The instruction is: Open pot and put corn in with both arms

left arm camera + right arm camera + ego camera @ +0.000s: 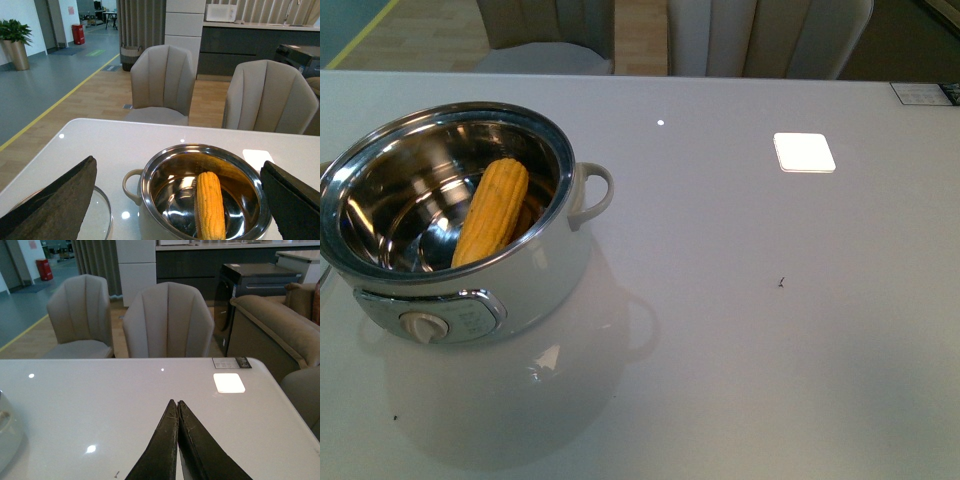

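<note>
Tabletop (740, 330): white, glossy. Pot (520, 290): lidless, so it can be loaded. Glass lid (100, 220): set beside pot, clear of the opening. Corn (492, 210): inside pot, leaning on wall. Left tool (180, 200): spread wide, empty. Right tool (177, 440): closed, empty.

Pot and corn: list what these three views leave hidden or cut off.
- Corn: lower end hidden behind the pot rim in the front view.
- Glass lid: only an edge shows in the left wrist view, behind the left gripper finger, cut by the frame.
- Right wrist view: pot cut off by the edge; right gripper closed on nothing.
</note>
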Action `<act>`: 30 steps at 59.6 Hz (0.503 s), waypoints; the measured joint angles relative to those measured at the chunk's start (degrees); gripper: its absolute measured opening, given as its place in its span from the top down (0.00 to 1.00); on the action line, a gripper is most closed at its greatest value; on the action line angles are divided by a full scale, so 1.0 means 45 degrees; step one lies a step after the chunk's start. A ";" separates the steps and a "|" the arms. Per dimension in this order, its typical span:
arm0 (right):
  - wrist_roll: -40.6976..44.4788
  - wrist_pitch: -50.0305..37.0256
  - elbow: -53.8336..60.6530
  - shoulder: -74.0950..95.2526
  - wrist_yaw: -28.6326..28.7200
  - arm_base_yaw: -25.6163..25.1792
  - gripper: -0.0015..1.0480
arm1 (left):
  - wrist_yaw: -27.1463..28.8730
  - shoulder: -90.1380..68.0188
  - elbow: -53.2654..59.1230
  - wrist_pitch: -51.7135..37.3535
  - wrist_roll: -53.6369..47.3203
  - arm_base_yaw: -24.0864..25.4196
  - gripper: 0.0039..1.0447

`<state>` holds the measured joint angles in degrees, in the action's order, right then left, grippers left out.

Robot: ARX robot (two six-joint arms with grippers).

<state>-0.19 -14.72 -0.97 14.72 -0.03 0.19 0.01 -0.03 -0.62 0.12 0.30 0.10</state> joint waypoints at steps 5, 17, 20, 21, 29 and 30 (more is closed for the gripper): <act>0.0000 0.0282 0.0000 -0.0296 0.0000 0.0000 0.98 | 0.0000 0.0000 0.0000 0.0000 0.0000 0.0000 0.06; 0.0000 0.0967 0.0000 -0.0971 0.0000 0.0000 0.98 | 0.0000 0.0000 0.0000 0.0000 0.0000 0.0000 0.06; 0.0000 0.1447 -0.0005 -0.1404 -0.0005 0.0000 0.98 | 0.0000 0.0000 0.0000 0.0000 0.0000 0.0000 0.06; 0.0000 0.2006 -0.0005 -0.1739 -0.0019 0.0000 0.98 | 0.0000 0.0000 0.0000 0.0000 0.0000 0.0000 0.06; 0.0000 0.3220 -0.0005 -0.3147 0.0000 0.0000 0.98 | 0.0005 0.0000 0.0000 0.0005 0.0000 0.0000 0.06; 0.0000 0.3230 -0.0005 -0.3157 -0.0005 0.0000 0.98 | 0.0000 0.0000 0.0000 0.0005 0.0000 0.0000 0.06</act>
<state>-0.19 -0.19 -0.99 0.51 -0.05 0.19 0.01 -0.03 -0.62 0.14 0.30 0.10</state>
